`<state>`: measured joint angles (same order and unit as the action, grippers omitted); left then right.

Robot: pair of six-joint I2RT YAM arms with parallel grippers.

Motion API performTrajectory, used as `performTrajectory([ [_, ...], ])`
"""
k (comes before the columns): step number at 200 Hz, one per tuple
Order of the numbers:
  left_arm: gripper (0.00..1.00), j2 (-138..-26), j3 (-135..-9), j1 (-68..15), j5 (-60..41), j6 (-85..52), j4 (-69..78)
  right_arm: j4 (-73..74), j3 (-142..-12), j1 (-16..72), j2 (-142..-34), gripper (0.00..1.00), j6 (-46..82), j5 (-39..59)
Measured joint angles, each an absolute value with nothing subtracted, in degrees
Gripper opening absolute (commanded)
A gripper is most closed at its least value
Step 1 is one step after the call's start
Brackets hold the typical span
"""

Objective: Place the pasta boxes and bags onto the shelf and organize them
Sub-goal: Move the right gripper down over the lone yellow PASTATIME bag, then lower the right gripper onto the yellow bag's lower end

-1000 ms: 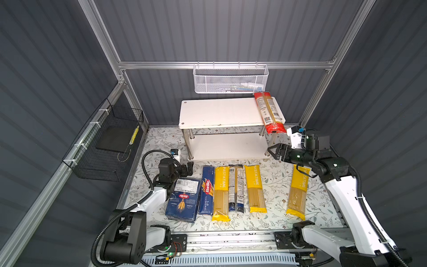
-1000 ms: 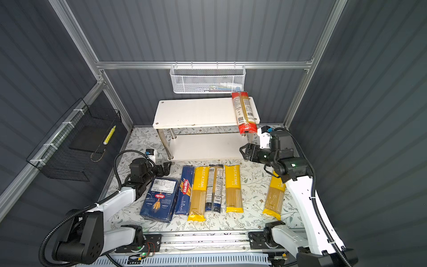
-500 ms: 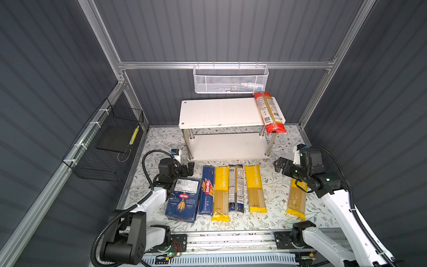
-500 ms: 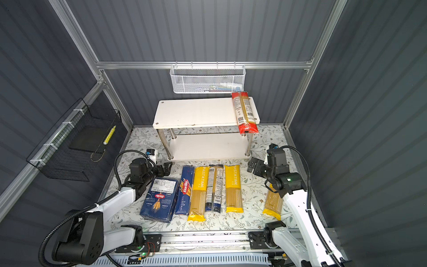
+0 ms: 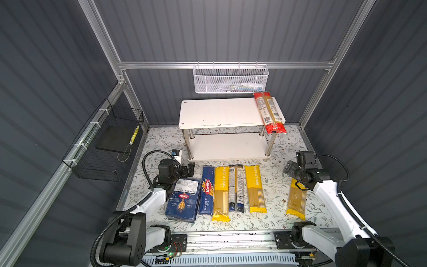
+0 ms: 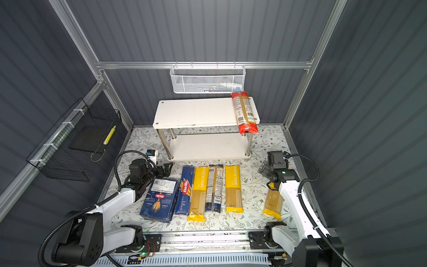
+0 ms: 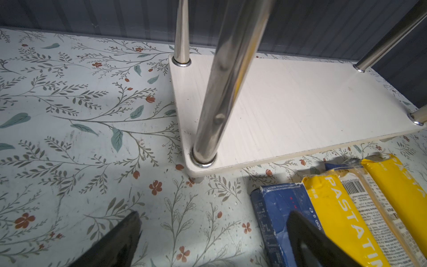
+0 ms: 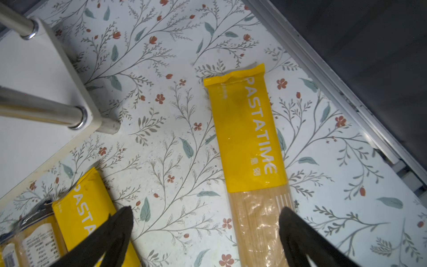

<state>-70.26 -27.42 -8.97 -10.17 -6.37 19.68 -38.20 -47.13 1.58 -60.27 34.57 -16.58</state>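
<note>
Both top views: red bag (image 5: 269,112) on shelf (image 5: 219,113) top (one done). Wide blue box (image 5: 183,200), thin blue box (image 5: 207,190), four bags (image 5: 236,187) wait on floor (image 5: 275,189).
Left wrist: left gripper (image 7: 215,216) spread, empty.
Right wrist: right gripper (image 8: 206,210) spread, empty, near lone yellow bag (image 8: 247,129).

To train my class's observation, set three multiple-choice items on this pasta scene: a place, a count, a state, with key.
1. Where does the red-ended bag lie?
A. on the top board of the shelf
B. on the lower board
C. in the basket

2. How many yellow PASTATIME bags lie on the mat?
A. two
B. three
C. five

3. The right gripper is
A. shut on a bag
B. open, empty
C. shut, empty

Key:
1 A: it rests at the board's right end.
2 B: two in the row, one apart.
3 B: fingers wide apart, gripping nothing.
</note>
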Motion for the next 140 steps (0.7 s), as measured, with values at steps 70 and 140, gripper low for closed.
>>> performTrajectory([
  [70,1.00,-68.5,-26.0,-9.0,-10.2,-6.3,20.7,-34.4,-42.1,-10.0,-61.0,0.99,36.1,-12.2],
  [140,0.99,-68.5,-26.0,-9.0,-10.1,-6.3,20.7,-29.0,-39.6,-16.6,-62.6,0.99,36.1,-7.8],
])
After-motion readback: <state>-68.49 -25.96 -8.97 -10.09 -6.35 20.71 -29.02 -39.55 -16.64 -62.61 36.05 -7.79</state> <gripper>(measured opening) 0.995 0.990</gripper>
